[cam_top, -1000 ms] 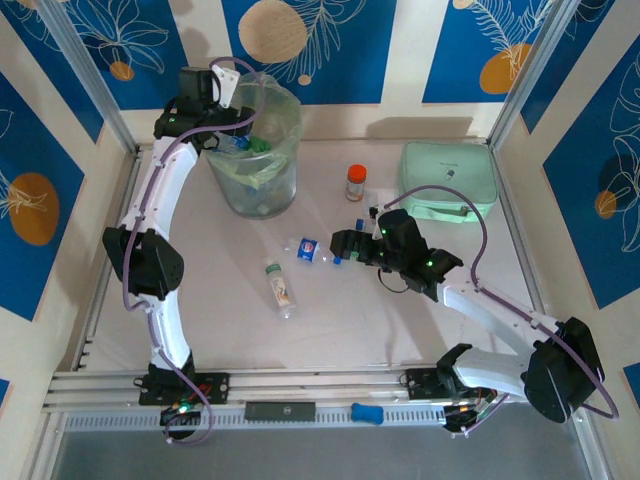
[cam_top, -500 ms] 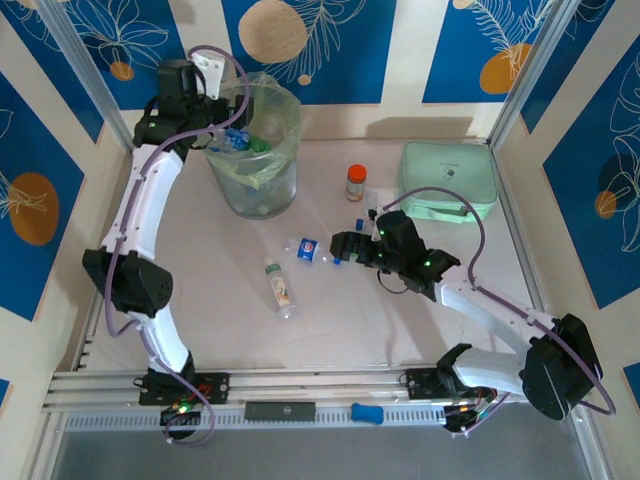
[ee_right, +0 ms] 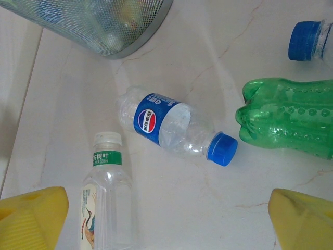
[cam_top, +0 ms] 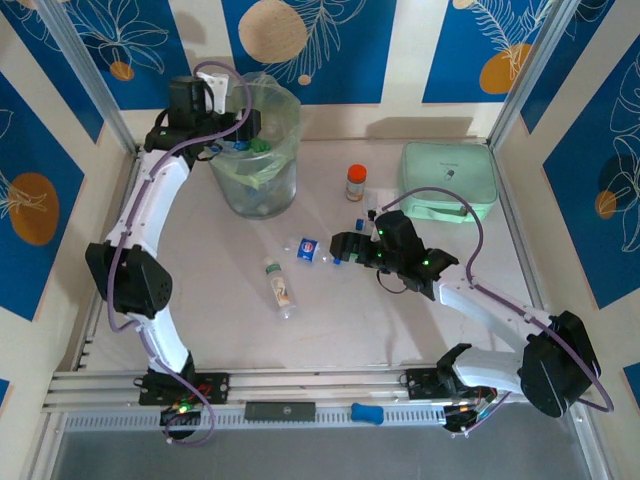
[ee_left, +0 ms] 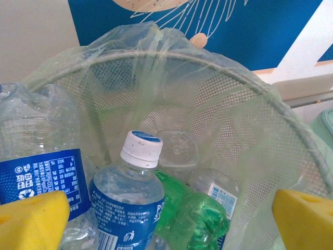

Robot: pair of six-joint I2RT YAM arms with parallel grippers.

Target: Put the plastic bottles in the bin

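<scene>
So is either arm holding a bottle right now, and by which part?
Nothing is held. The left gripper has its jaws open at the mouth of the bin; the right gripper has them open over bottles lying on the table.

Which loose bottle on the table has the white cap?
The clear bottle with the green label band, lower left in the right wrist view. The Pepsi-labelled bottle beside it has a blue cap.

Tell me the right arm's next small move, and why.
Probably lower the open right claw onto the green bottle and close: it lies on the table near the claw, outside the bin.
</scene>
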